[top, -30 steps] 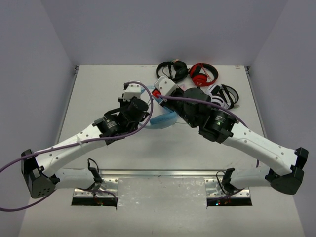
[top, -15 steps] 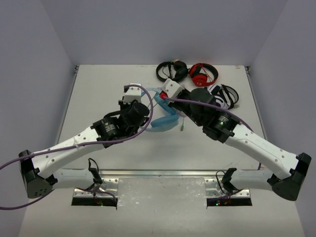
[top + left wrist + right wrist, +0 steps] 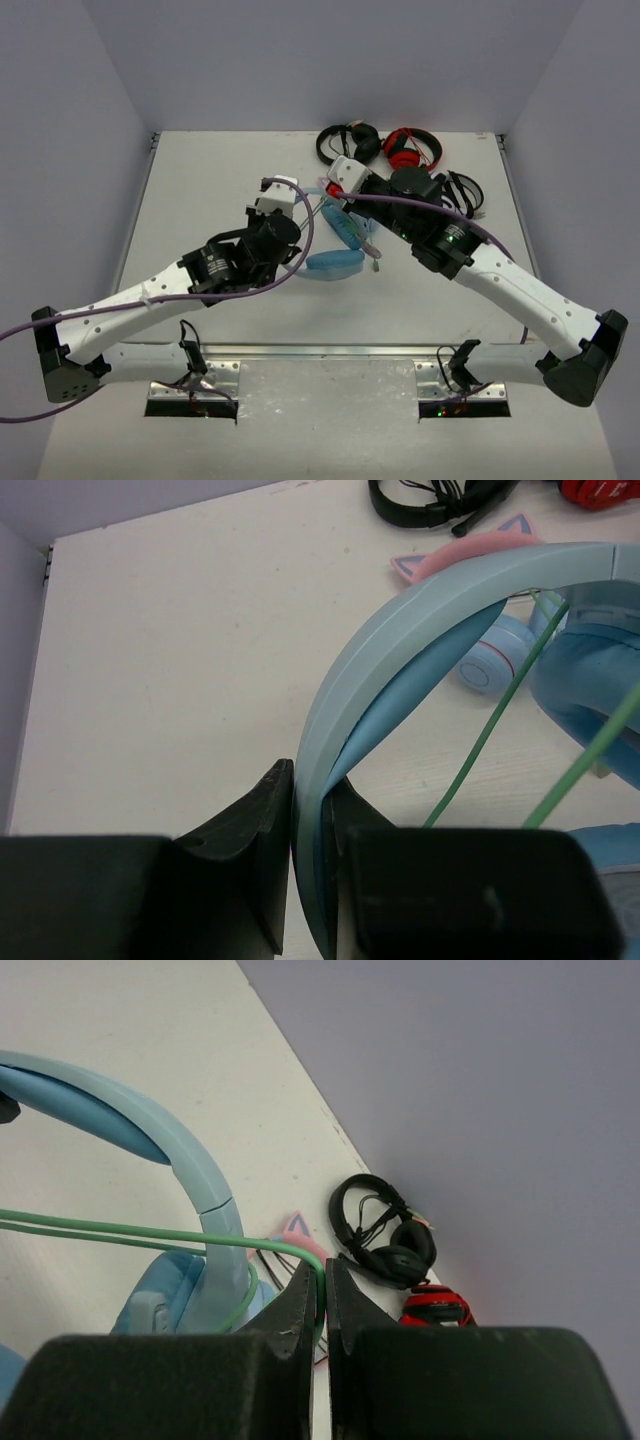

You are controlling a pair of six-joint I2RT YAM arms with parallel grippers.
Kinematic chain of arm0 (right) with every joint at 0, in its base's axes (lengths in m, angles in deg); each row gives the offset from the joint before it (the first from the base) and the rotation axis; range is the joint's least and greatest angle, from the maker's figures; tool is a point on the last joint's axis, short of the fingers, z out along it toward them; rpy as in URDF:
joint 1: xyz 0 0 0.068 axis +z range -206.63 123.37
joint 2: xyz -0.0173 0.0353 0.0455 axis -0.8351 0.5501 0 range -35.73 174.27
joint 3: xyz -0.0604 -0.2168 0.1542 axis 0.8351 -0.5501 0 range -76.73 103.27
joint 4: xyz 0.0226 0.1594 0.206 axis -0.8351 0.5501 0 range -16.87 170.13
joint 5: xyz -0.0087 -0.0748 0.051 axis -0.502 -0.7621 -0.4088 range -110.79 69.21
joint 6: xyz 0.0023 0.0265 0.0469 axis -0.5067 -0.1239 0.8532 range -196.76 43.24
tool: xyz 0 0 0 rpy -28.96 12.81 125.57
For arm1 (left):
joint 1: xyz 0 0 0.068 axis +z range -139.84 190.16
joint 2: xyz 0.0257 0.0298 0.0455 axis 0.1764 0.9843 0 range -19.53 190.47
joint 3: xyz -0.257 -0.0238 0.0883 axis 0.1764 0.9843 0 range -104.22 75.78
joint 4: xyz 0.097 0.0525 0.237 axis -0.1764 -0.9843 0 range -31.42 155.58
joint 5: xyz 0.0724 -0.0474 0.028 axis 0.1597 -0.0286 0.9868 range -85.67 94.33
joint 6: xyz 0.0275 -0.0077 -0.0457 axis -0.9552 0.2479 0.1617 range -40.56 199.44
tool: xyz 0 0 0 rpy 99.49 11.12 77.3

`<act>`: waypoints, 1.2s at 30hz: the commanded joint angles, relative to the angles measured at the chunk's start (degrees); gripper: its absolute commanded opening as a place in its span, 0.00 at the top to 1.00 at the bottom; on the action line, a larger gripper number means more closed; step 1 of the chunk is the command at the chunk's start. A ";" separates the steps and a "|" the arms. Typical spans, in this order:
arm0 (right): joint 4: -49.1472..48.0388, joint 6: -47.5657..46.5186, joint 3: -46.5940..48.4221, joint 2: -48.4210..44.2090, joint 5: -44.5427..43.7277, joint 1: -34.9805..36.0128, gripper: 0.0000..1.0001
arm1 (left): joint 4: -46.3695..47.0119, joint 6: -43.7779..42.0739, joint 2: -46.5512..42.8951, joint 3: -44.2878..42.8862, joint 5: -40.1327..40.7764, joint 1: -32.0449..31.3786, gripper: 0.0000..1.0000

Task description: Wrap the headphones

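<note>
Gripping the headphones (image 3: pixel 336 262) from two sides, I have them between my wrists, just past the middle of the table (image 3: pixel 200 200). My left gripper (image 3: pixel 310 792) is pinched almost fully closed on the headband (image 3: pixel 400 630), whose thin edge runs straight up out of the gap between my black fingers and arcs away to the right. My right gripper (image 3: pixel 323 1282) is closed tight on the green cable (image 3: pixel 120 1230). The cord bends into the slit between my fingertips, and two strands run off to the left past the blue cup below the band.

The headband is a broad, smooth strip of pale blue plastic with a softer, deeper blue lining on its inner curve. The cups are round and padded. The cable is thin, glossy and drawn nearly straight. My fingers are matte black with blunt, tapered tips.

Beyond the band lie a pink cat-ear pair (image 3: pixel 460 555), a black pair (image 3: pixel 385 1235) and a red pair (image 3: pixel 435 1305), near the far edge of the white, faintly speckled tabletop.
</note>
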 commanded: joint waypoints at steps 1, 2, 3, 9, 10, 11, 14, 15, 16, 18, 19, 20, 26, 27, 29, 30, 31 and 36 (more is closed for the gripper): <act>-4.11 0.50 5.09 -0.22 -1.41 -5.27 0.99 | 0.73 -2.72 -3.97 -0.84 0.66 -1.78 1.00; -2.80 1.72 5.96 0.04 -0.27 -6.06 0.99 | 1.08 -3.68 -4.24 -0.66 0.58 -2.22 1.00; -2.27 2.17 6.14 0.22 0.79 -7.29 0.99 | 1.34 -3.78 -4.76 -0.57 0.58 -2.75 1.00; -3.93 3.84 1.67 -1.79 3.35 -9.23 0.99 | 2.40 -3.87 -6.79 -1.01 2.33 -2.93 1.00; -4.63 4.54 0.79 -2.32 3.44 -9.32 0.99 | 2.31 -3.70 -6.70 -1.45 2.59 -2.84 1.00; -5.77 4.98 -0.87 -2.85 3.52 -9.59 0.99 | 2.31 -3.78 -6.53 -2.41 2.86 -2.93 1.00; -6.91 7.44 -3.07 -5.13 5.53 -10.90 0.99 | 1.00 -3.78 -5.48 -4.78 6.80 -2.93 1.00; -7.62 8.14 -3.60 -6.36 6.24 -11.25 0.99 | 0.47 -3.61 -5.04 -5.40 7.51 -2.93 1.00; -8.32 9.89 -4.22 -6.89 7.21 -11.61 0.99 | 0.38 -3.87 -4.95 -5.93 7.52 -2.93 1.00; -8.59 11.05 -5.37 -7.51 9.31 -12.05 0.99 | 1.16 -4.22 -5.29 -6.90 6.56 -2.84 1.00; -8.33 11.92 -5.45 -7.51 9.59 -11.96 0.99 | 1.78 -4.39 -5.47 -6.99 6.12 -2.93 1.00; -8.15 12.36 -5.72 -7.43 9.68 -12.14 0.99 | 2.48 -4.48 -5.73 -7.08 5.42 -2.93 1.00; -9.47 17.02 -7.12 -7.60 16.78 -14.94 0.88 | 3.89 -3.61 -7.84 -8.22 -0.82 -2.93 1.00; -9.82 17.81 -7.13 -7.43 18.28 -15.82 0.87 | 3.90 -3.34 -8.19 -8.39 -1.35 -2.93 1.00; -11.31 21.76 -7.30 -6.64 24.77 -18.80 0.81 | 3.72 -2.99 -8.55 -9.01 -2.41 -2.93 1.00; -12.01 23.17 -7.48 -6.20 27.40 -19.95 0.74 | 3.81 -2.90 -8.81 -9.10 -2.76 -2.93 1.00; -13.41 25.18 -7.56 -5.67 31.61 -20.74 0.69 | 3.81 -3.08 -8.90 -9.27 -2.94 -2.93 1.00; -20.45 30.99 -9.94 -2.24 42.45 -23.83 0.57 | 3.54 -4.74 -8.99 -10.33 -3.73 -2.93 1.00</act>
